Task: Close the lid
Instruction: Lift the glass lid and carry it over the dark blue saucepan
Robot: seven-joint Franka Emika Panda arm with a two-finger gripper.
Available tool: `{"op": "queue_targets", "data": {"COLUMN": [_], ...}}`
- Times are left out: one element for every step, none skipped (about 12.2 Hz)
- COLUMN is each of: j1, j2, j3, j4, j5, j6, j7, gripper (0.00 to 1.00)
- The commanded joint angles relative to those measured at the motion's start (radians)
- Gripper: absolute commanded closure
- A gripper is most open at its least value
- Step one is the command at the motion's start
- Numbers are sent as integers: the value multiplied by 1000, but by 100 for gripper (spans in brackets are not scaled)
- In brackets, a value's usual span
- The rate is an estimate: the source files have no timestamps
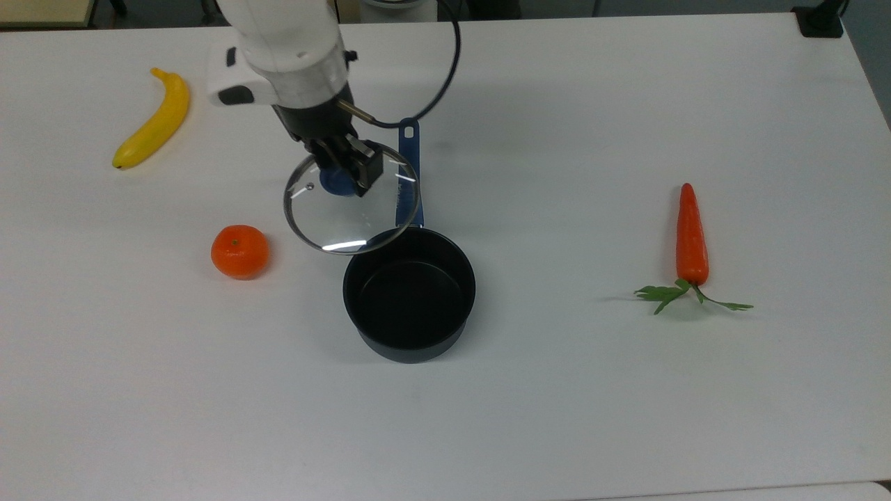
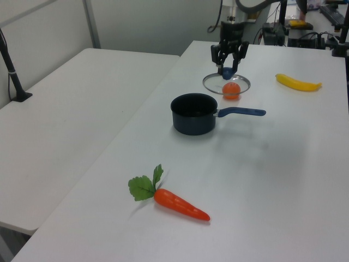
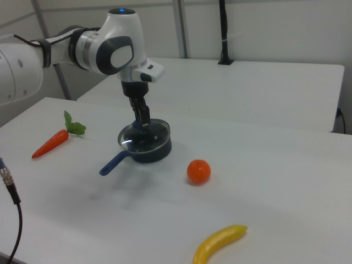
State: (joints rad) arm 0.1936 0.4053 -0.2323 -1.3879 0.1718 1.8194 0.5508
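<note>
Claw grips the blue knob of the lid in the upper middle of the top view, held above the counter, overlapping the pot's rim.

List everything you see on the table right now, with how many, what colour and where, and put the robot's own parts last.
lid: 1, clear glass with blue knob, held in the air near the saucepan
saucepan: 1, black with blue handle, mid-table, open
tangerine: 1, orange, on the top view's left of the saucepan
banana: 1, yellow, far on the top view's left
carrot: 1, orange with green leaves, on the top view's right
table: 1, white
tool: 1, black, shut on the lid's knob
</note>
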Motion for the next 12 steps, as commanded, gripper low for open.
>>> {"op": "queue_targets", "data": {"j1": [41, 44, 52, 55, 55, 55, 56, 56, 56, 56, 58, 58], "j2": [81, 87, 98, 99, 109, 125, 132, 144, 148, 152, 159, 161], "j3": [-9, -7, -7, -5, 5, 11, 11, 13, 24, 31, 31, 33], "j4": [102, 104, 107, 109, 124, 133, 133, 133, 136, 138, 138, 136], "j5": [17, 18, 18, 18, 18, 18, 18, 18, 17, 17, 17, 17], "j6": [12, 52, 87, 115, 127, 144, 171, 184, 199, 211, 224, 233], "j7": [96, 130, 167, 188, 207, 224, 238, 247, 251, 256, 267, 268], "gripper": [57, 57, 57, 57, 57, 57, 57, 57, 57, 57, 57, 57]}}
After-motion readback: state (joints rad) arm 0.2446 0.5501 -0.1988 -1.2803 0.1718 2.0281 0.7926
